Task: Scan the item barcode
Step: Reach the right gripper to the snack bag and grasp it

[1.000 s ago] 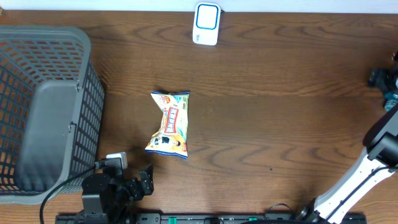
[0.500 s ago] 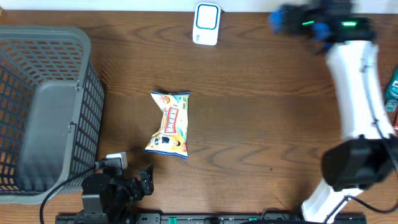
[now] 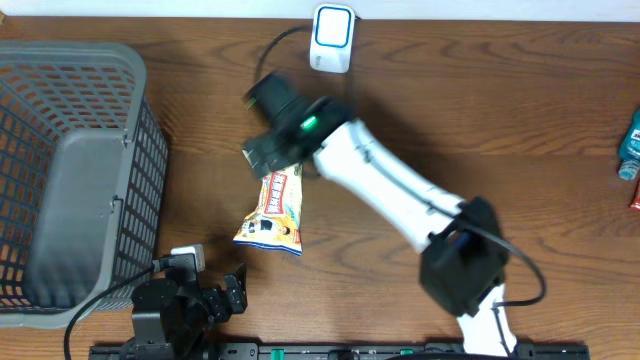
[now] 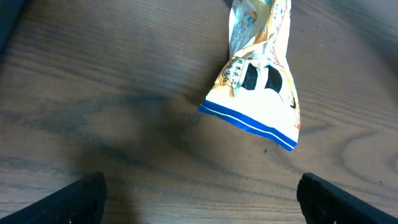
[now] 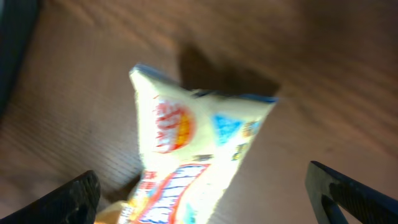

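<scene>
— Fingers first! What are the right fingers [image 5: 65,200] doing?
— They are spread wide and hold nothing. They hang over the top end of the snack bag [image 3: 272,210]. It is blurry there, so I cannot tell if they touch it.
— And the left fingers [image 4: 78,200]?
— Wide apart too, with nothing in them. They sit low at the near edge of the counter [image 3: 480,110], close to the bag's blue-striped bottom end.
— Where is the bag?
— It lies flat on the counter, about in the middle, a bit to the left.
— What else is around?
— A grey basket [image 3: 75,52] stands on the left, apart from the bag. A white and blue scanner [image 3: 332,38] sits at the far edge, past the bag. A teal bottle [image 3: 630,140] peeks in at the right edge, far from it all.
— Is anything in the way?
— From above, the right arm [image 3: 390,190] covers the bag's top end. It reaches across the counter from the near right side.
— How many of each?
— One snack bag, one basket, one scanner, one bottle, two arms.
</scene>
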